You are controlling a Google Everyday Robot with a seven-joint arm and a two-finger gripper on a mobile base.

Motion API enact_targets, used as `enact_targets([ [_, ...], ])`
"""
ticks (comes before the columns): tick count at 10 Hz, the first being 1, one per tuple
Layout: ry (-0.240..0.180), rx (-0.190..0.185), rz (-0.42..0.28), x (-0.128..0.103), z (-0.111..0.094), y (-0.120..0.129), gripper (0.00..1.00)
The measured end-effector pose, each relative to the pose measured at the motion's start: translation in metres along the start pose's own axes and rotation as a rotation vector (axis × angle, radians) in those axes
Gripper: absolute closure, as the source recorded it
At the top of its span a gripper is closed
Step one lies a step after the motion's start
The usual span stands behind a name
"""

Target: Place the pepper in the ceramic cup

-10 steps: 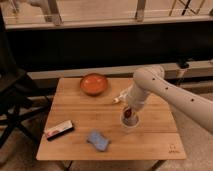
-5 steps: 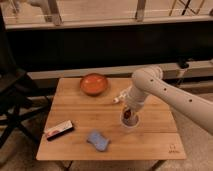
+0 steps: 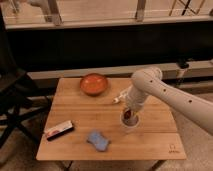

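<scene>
The ceramic cup [image 3: 131, 125] is small and pale and stands on the wooden table [image 3: 80, 135], right of the middle. The dark red pepper [image 3: 131, 117] shows at the cup's mouth. It sits in or just above the opening, and I cannot tell which. My gripper [image 3: 128, 111] hangs from the white arm straight over the cup, touching or nearly touching the pepper. The arm comes in from the right.
An orange bowl [image 3: 94, 83] stands at the back of the table. A blue sponge [image 3: 98, 140] lies at the front, left of the cup. A flat white and black bar [image 3: 60, 130] lies at the front left. A dark chair [image 3: 12, 100] stands left of the table.
The arm and gripper have stayed over the cup with barely any movement. The pepper is still at the cup's mouth.
</scene>
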Motion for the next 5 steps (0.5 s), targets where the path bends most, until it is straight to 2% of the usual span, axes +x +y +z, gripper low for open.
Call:
enact_targets([
  [2,0.002,-0.001,-0.003,-0.0005,0.0012,-0.0006,0.77],
  [5,0.004,0.001,-0.005,-0.0011,0.0019,-0.0019,0.58],
])
